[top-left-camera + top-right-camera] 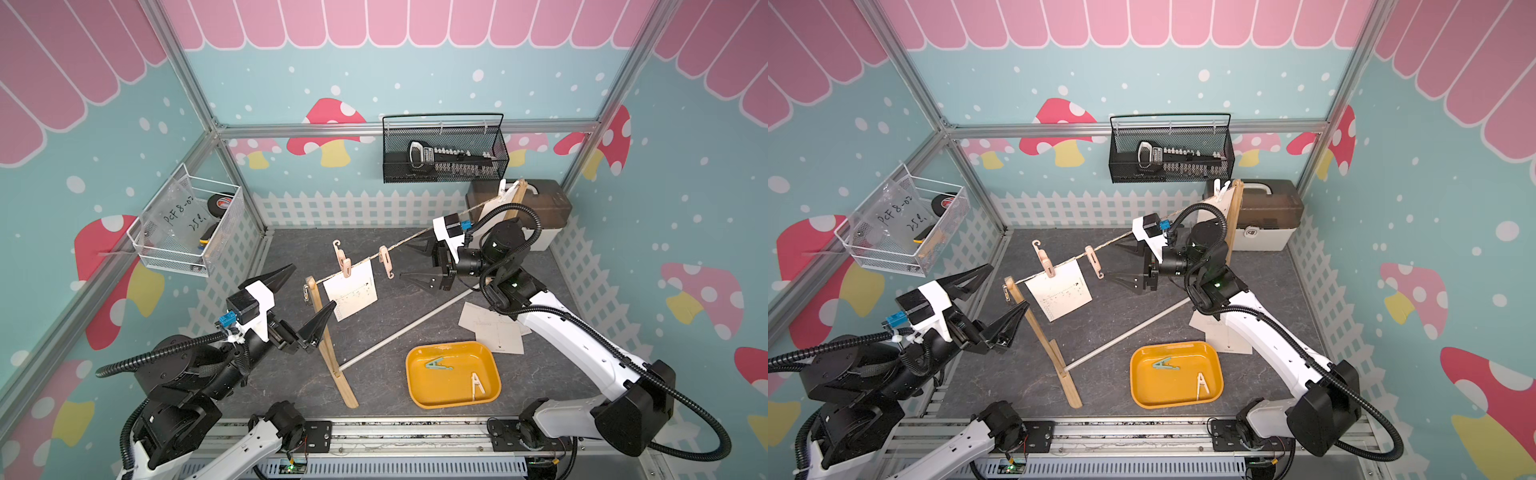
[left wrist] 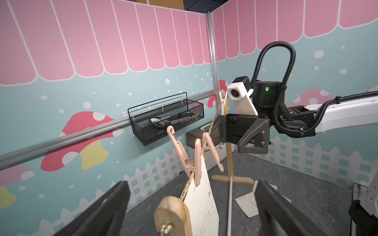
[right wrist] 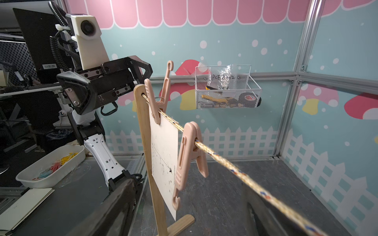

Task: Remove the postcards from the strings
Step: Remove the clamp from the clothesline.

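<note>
Right claw [image 1: 403,261] open, empty, pointing down the string [image 3: 214,156]. Hung postcard [image 1: 351,293] lies just past the pink clothespin [image 1: 385,259], top edge along the string. Left claw [image 1: 314,284], open wide, seems nearer.

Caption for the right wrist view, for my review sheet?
One postcard pinned to the string by a pink clothespin beside the wooden post; open left gripper hovers beyond.

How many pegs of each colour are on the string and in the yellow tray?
Pink pegs: 2, both on the string
Green pegs: 1, in the yellow tray
White pegs: 2, one in the tray, one on the string by the far post
Total: 5 pegs
</note>
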Controlling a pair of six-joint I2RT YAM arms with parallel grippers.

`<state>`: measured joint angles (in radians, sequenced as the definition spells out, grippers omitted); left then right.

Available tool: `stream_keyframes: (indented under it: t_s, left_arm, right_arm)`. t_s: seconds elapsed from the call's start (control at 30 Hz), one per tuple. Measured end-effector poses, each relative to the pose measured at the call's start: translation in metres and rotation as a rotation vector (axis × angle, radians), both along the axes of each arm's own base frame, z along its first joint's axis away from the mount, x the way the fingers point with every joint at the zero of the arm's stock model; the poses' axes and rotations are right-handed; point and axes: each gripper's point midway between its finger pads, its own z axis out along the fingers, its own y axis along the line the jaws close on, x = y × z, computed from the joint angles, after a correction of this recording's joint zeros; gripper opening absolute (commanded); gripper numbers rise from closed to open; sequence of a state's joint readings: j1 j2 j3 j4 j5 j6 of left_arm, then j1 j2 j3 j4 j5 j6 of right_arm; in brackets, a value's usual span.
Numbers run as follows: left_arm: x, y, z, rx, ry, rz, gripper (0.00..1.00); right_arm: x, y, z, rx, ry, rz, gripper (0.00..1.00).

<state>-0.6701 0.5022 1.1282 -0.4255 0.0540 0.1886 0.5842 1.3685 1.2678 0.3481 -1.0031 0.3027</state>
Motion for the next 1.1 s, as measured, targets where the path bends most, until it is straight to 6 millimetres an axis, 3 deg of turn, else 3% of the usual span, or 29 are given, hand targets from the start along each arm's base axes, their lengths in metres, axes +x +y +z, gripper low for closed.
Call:
stream_keyframes:
  t_s: [0.5,0.63,0.83,1.1]
  left_arm:
    - [0.011,-0.01,-0.007,0.022,0.031,-0.003,1.0]
    - [0.012,-0.01,-0.008,0.024,0.033,-0.003,1.0]
    - [0.013,-0.011,-0.008,0.026,0.036,-0.003,1.0]
    - [0.021,-0.017,-0.013,0.04,0.054,-0.003,1.0]
  right_arm:
    - [0.02,0.038,-0.012,-0.012,0.043,0.059,0.82]
    - [0.019,0.042,-0.009,-0.004,0.044,0.076,0.71]
    - [0.014,0.043,-0.006,0.002,0.043,0.102,0.46]
    - [0.014,0.045,-0.01,-0.006,0.057,0.119,0.25]
